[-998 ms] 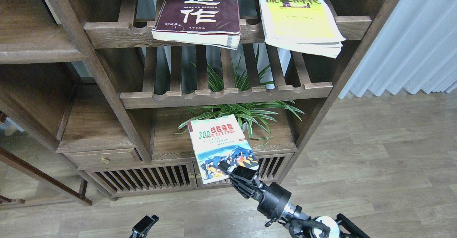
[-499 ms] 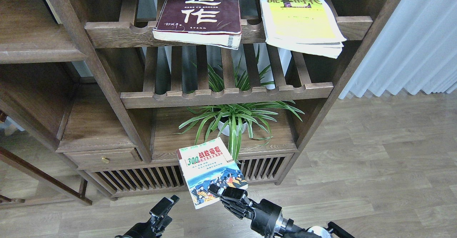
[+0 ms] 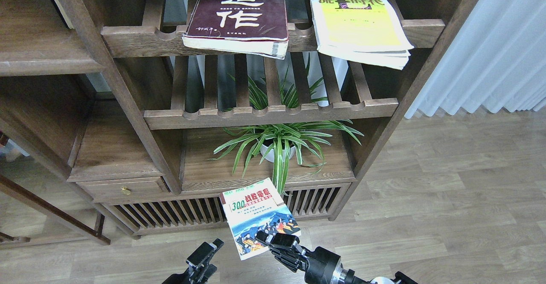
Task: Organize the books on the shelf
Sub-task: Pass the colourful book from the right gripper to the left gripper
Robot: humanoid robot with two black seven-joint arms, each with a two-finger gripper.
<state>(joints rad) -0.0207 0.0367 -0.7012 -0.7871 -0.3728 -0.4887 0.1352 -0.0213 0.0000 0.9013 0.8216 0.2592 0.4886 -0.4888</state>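
My right gripper (image 3: 276, 240) is shut on the lower edge of the small "300" book (image 3: 257, 213) with the blue mountain picture, holding it tilted low in front of the cabinet base. The thick maroon book (image 3: 239, 15) and the yellow-green and white book (image 3: 356, 24) lie flat on the upper slatted rack, both overhanging its front rail. The solid dark-brown shelf (image 3: 38, 62) with a rounded front edge is at the upper left. My left gripper (image 3: 204, 254) is at the bottom edge, left of the held book, seen small and dark.
A striped green plant in a white pot (image 3: 279, 145) stands on the board under the lower slatted rack (image 3: 273, 113). A drawer with a brass knob (image 3: 125, 190) and slatted cabinet doors (image 3: 170, 215) are below. Wooden floor lies to the right, with a white curtain (image 3: 490, 53).
My right gripper has lowered the "300" book away from the plant board, down toward the bottom of the view. My left gripper has risen into view and moved right, toward the book.
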